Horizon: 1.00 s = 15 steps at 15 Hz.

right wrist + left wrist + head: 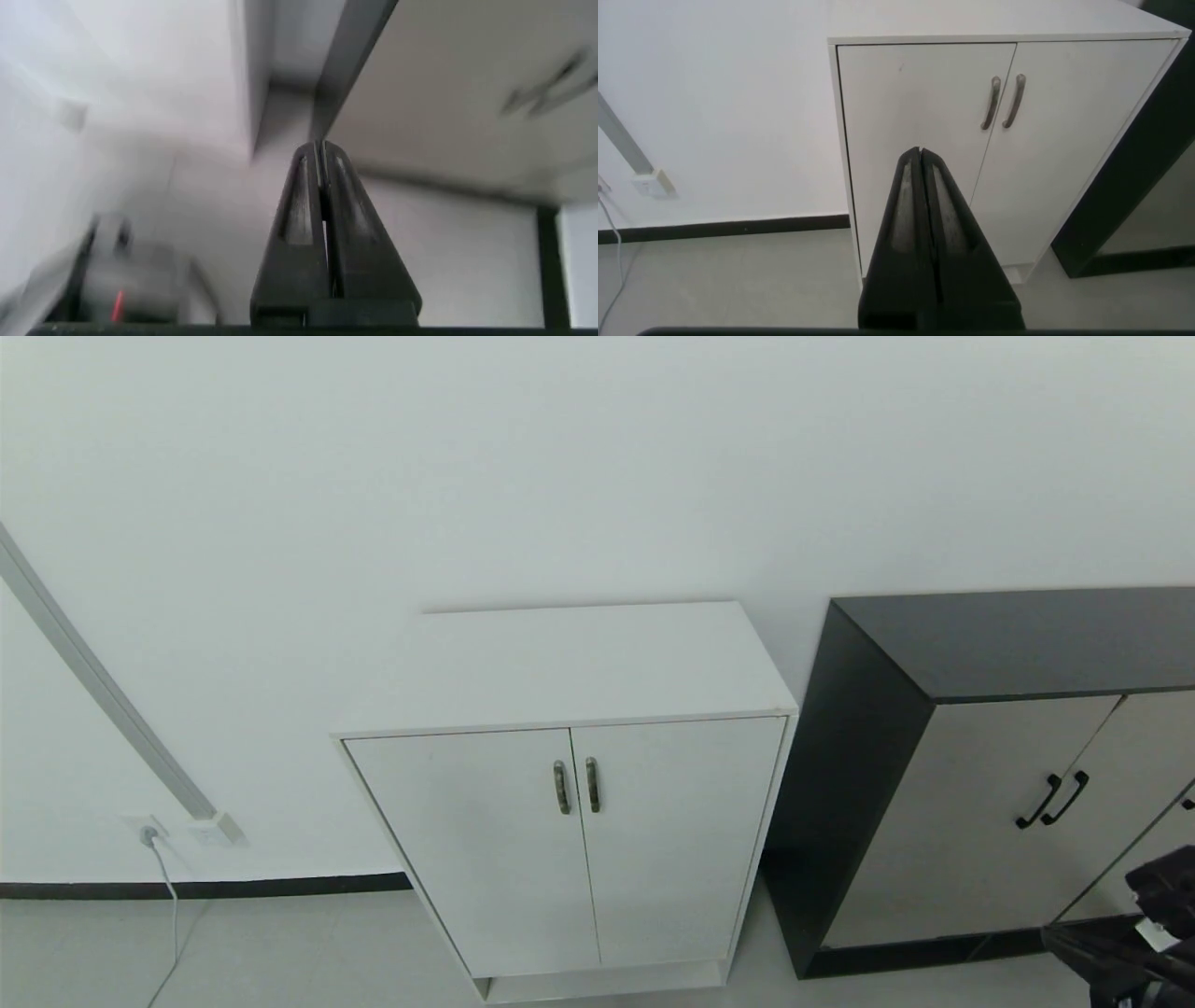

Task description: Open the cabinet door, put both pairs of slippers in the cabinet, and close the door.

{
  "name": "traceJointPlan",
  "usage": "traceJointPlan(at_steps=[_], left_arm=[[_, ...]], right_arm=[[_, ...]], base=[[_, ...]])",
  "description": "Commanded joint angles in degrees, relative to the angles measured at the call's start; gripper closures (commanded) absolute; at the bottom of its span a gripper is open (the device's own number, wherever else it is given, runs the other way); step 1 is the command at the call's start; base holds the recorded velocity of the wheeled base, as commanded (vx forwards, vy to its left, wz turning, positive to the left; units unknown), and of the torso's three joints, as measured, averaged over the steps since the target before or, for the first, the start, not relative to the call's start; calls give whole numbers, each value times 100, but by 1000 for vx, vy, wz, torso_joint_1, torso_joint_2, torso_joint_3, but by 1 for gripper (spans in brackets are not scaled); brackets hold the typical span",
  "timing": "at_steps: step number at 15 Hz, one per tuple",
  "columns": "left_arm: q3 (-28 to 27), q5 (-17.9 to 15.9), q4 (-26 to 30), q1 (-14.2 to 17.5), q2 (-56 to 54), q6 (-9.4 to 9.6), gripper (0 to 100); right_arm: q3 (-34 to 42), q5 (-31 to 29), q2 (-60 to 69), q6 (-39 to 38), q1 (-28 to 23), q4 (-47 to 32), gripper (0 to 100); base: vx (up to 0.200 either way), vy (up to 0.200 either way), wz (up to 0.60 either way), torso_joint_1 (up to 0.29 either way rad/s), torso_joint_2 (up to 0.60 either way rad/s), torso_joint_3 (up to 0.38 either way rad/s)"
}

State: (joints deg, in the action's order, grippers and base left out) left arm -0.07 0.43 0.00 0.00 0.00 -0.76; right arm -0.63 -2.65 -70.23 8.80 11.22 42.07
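A white, rectangular, two-door laminate cabinet (560, 663) is set on the pale grey floor (299, 952) with its back against the white wall (597, 457). Both doors are shut: the left door (467, 840) and the right door (672, 831) meet at a narrow central seam. Two upright, grey metal bar handles are fitted just beside that seam, one on the left door (561, 788) and one on the right door (592, 785). The cabinet top is bare. A larger black-framed cabinet with pale grey doors (850, 784) is placed just beside the white cabinet, on the robot's right, with a small gap between the two. Its doors are also shut, and a pair of curved black handles (1053, 799) is mounted at their seam. A black skirting strip (233, 887) is run along the foot of the wall. A grey cable duct (93, 681) is fixed diagonally on the wall at the left, ending near a white wall socket (145, 829) with a plug and a pale cord. The left tool (921, 154) is held in front of the white cabinet, apart from it, with its black fingers pressed together and nothing between them. The right tool (323, 147) is held low near the base of the black-framed cabinet, likewise fully closed and carrying nothing.
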Motion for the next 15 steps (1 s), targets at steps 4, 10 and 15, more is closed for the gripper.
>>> traceJointPlan(at_steps=[4, 10, 15], left_arm=[[-1, -8, 0, 0, 9, -4, 100], [-1, -8, 9, 0, 9, -4, 100], [-1, -8, 9, 0, 9, -4, 100]], right_arm=[[63, 651, 2119, 69, 162, -2607, 100], [63, 678, 3490, -1, 144, -3811, 100], [63, 976, 4483, -177, 206, -4005, 100]], base=[[0, 0, 0, 0, 0, 0], [0, 0, 0, 0, 0, 0], [0, 0, 0, 0, 0, 0]])
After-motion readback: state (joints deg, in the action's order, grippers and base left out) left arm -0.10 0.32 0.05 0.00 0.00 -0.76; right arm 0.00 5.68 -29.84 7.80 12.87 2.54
